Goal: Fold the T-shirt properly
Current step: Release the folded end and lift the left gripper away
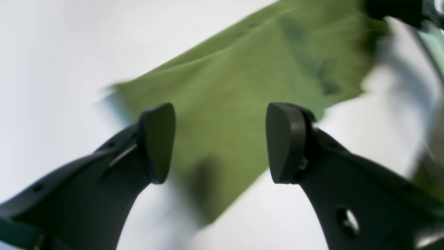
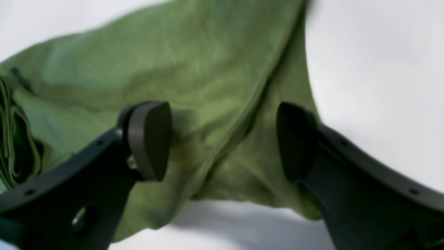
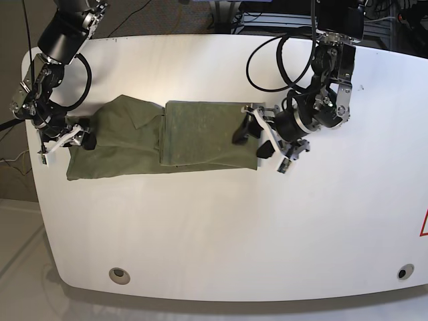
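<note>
On the white table point(image 3: 200, 234), the T-shirt point(image 3: 207, 134) is laid in a long, partly folded strip, as is shown by the base view. In that view, one end is placed under the right claw point(image 3: 83, 139) and the other end under the left claw point(image 3: 257, 137). By the right wrist view, closer details are given: a raised fold edge is seen running between the fingertips, and some open, layered cloth is seen at the side, which cannot be made out in the base view. By the left wrist view, a smoother, blurred end with a corner is shown. The fingers of both claws are held wide apart, and no cloth is clamped between them. Whether the cloth is touched by the fingertips cannot be told.
</note>
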Robot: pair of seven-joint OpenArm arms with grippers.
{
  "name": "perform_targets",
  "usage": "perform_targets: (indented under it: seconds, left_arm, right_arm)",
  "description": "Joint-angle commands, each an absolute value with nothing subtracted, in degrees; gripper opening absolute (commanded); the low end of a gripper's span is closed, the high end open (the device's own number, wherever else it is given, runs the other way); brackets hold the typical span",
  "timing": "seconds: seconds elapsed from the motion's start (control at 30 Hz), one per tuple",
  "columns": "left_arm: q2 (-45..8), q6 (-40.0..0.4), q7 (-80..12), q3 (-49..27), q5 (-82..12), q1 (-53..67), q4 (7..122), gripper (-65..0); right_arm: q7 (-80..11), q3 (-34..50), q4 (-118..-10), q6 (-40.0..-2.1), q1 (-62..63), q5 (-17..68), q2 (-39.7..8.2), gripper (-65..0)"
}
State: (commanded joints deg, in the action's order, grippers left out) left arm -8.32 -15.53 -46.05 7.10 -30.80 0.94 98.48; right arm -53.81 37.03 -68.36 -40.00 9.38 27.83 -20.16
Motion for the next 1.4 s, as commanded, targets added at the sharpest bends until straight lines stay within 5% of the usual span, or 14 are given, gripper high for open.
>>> perform_targets:
  seconds: [0.13, 1.4]
  left_arm:
    - [-8.4, -9.5, -47.2, 5.7, -30.4, 0.7, 98.2, -25.5]
    - [-11.2, -10.0, -46.8, 3.1, -30.6, 6.0, 99.0, -24.7]
  right_arm:
    - [-53.4, 37.0, -64.2, -40.0, 10.4, 27.7, -20.6, -19.4]
    - [-53.1, 37.8, -64.0, -40.0, 11.0, 28.5, -20.4, -19.7]
